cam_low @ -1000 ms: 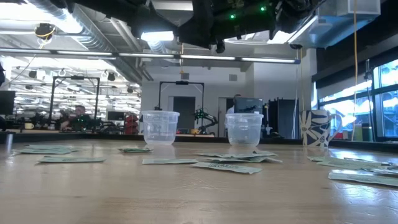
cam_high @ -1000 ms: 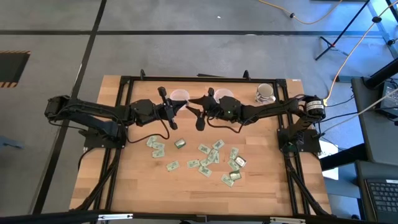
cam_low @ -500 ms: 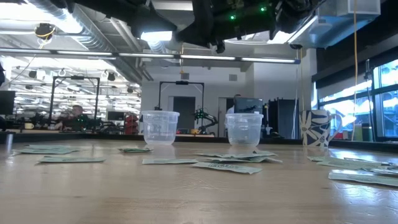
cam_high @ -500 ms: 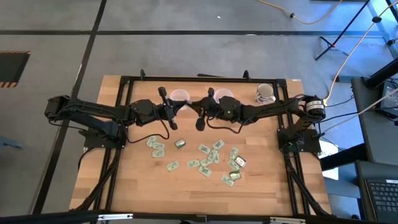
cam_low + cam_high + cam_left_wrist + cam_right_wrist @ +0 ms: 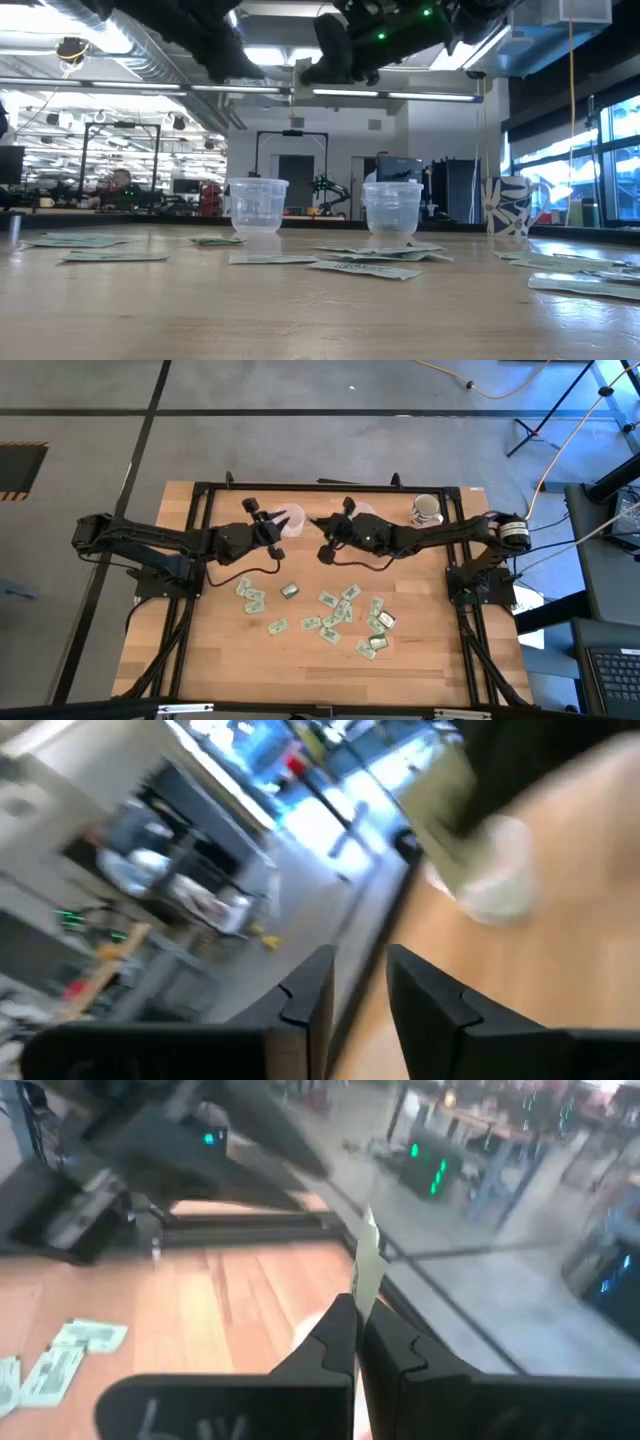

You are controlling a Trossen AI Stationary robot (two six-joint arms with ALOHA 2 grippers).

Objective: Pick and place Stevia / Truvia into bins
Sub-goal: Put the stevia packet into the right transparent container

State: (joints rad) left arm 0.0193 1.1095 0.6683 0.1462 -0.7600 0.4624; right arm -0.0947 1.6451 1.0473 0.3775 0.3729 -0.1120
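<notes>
1. right gripper, between the two cups, pinches one sachet edge-on, ready to drop.
2. left gripper hangs parted, empty, by the left cup.
3. other sachets lie scattered on the table.

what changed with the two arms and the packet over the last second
Both grippers drew apart from where they met between the cups. The right gripper has shut on a sachet; the left gripper has opened and holds nothing. The two cups, the mug and the loose sachets stayed put.
</notes>
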